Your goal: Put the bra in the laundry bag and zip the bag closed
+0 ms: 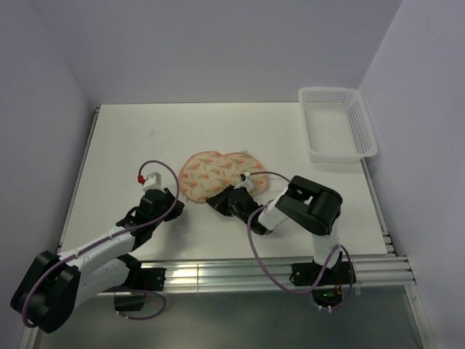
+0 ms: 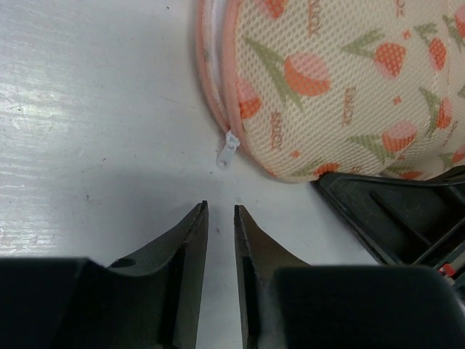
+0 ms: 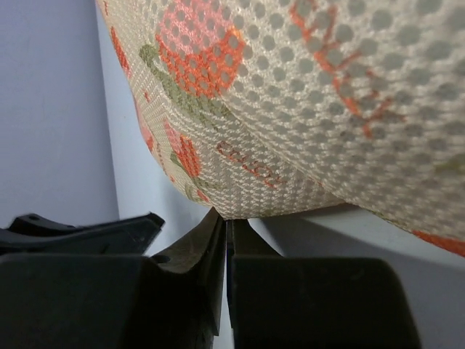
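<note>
Logged laundry bag point(image 1: 220, 172) folded shut, print side up, flat on table point(image 1: 131, 145). Found left gripper point(image 2: 220, 209) just left of bag, jaws a narrow slit apart, gripping nothing. Noted zip pull point(image 2: 229, 150) at bag's rim, just ahead of tips, untouched. Found right gripper point(image 3: 225, 217) at bag's near edge, jaws pressed together; cannot confirm a pinch on fabric. Noted white basket point(image 1: 363, 134) well right of bag.

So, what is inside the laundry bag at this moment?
Only the printed outside of the laundry bag shows, with its zip pull at the rim. Its inside is covered, so whether the bra is there cannot be seen.
</note>
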`<action>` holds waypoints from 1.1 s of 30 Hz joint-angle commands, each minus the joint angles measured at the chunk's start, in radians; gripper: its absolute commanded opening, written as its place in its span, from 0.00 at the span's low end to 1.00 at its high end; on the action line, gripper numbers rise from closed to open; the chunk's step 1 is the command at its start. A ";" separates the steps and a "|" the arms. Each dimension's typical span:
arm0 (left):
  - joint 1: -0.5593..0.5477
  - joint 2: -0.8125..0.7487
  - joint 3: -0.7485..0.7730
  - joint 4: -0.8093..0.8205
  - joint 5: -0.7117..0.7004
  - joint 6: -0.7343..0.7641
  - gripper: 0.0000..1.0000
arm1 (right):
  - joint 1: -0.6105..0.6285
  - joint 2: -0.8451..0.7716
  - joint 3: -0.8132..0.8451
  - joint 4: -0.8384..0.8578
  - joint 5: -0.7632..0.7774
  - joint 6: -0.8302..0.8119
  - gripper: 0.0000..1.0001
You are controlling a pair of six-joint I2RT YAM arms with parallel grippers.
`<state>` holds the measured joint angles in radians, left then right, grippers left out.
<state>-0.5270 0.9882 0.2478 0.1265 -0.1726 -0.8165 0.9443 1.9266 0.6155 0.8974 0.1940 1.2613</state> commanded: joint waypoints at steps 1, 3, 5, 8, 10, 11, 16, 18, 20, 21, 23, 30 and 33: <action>-0.004 0.013 0.013 0.018 0.025 0.010 0.28 | -0.019 -0.009 -0.009 0.086 0.016 -0.011 0.04; -0.004 0.020 0.015 0.027 0.051 0.025 0.28 | -0.022 -0.029 -0.040 0.095 0.010 -0.020 0.03; -0.011 0.020 0.015 0.030 0.047 0.030 0.28 | -0.022 -0.057 -0.075 0.109 -0.011 -0.037 0.01; -0.031 0.026 0.010 0.070 0.059 0.040 0.36 | -0.025 -0.112 -0.140 0.129 -0.030 -0.074 0.00; -0.054 0.055 0.014 0.123 0.070 0.046 0.38 | -0.029 -0.149 -0.169 0.124 -0.037 -0.086 0.00; -0.067 0.070 0.018 0.143 0.087 0.050 0.40 | -0.035 -0.156 -0.190 0.126 -0.053 -0.092 0.00; -0.191 0.234 0.086 0.179 0.023 0.120 0.32 | -0.073 -0.167 -0.238 0.155 -0.145 -0.085 0.00; -0.211 0.257 0.096 0.157 -0.025 0.129 0.31 | -0.085 -0.166 -0.244 0.172 -0.180 -0.079 0.00; -0.220 0.245 0.081 0.179 -0.015 0.126 0.31 | -0.104 -0.160 -0.250 0.181 -0.189 -0.074 0.00; -0.225 0.239 0.068 0.185 -0.010 0.123 0.31 | -0.108 -0.156 -0.252 0.187 -0.189 -0.074 0.00; -0.245 0.218 0.058 0.188 -0.018 0.105 0.31 | -0.117 -0.149 -0.252 0.192 -0.202 -0.073 0.00; -0.297 0.224 0.093 0.147 -0.143 0.125 0.33 | -0.119 -0.140 -0.247 0.205 -0.235 -0.073 0.00; -0.306 0.202 0.119 0.081 -0.208 0.146 0.36 | -0.124 -0.158 -0.258 0.202 -0.248 -0.079 0.00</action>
<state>-0.8200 1.2160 0.3138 0.2443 -0.2768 -0.7071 0.8295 1.7874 0.3714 1.0462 -0.0368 1.1980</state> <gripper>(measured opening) 0.353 0.009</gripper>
